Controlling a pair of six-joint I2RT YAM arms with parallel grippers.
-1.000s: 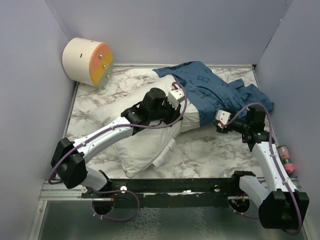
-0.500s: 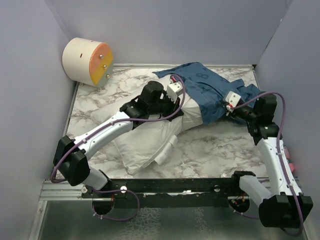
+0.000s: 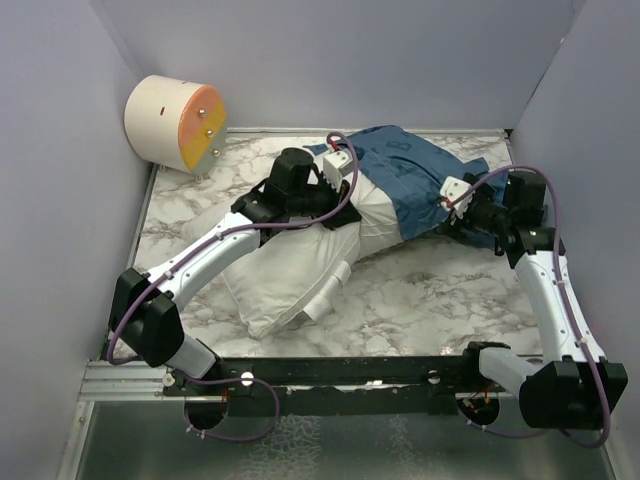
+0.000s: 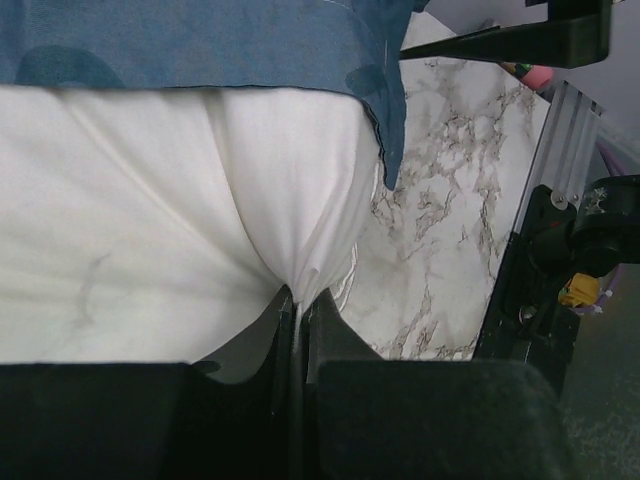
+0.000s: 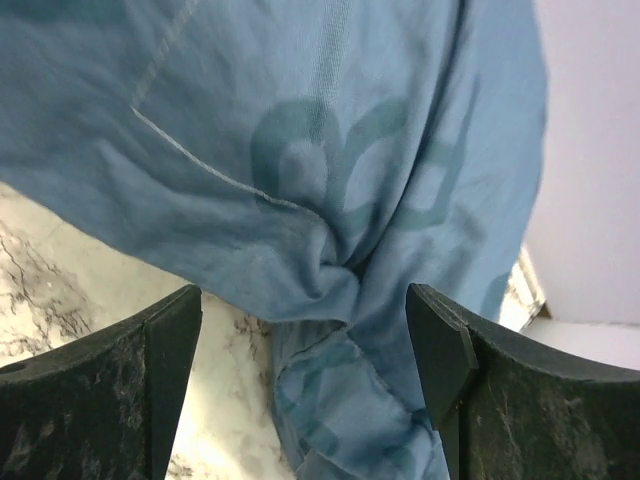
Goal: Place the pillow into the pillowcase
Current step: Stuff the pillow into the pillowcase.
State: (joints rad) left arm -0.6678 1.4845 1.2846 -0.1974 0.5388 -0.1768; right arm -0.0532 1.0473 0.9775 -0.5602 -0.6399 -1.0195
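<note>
Pinching pillow (image 4: 150,250) in left claw (image 4: 297,305), right claw (image 5: 300,350) spread wide under pillowcase (image 5: 300,150), overhead showing both.

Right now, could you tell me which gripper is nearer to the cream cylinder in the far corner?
Left. The left gripper is shut on the pillow at mid-table, with bare marble between it and the cylinder. The right gripper, open at the pillowcase, sits farther right.

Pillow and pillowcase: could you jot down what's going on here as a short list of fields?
pillow: white, far end tucked inside the case, near end bare on the table
pillowcase: blue, printed, bunched at the far right
left gripper: shut, pinching pillow fabric
right gripper: open, fingers either side of a case fold
table: marble-patterned
other: cream cylinder, far left corner
</note>
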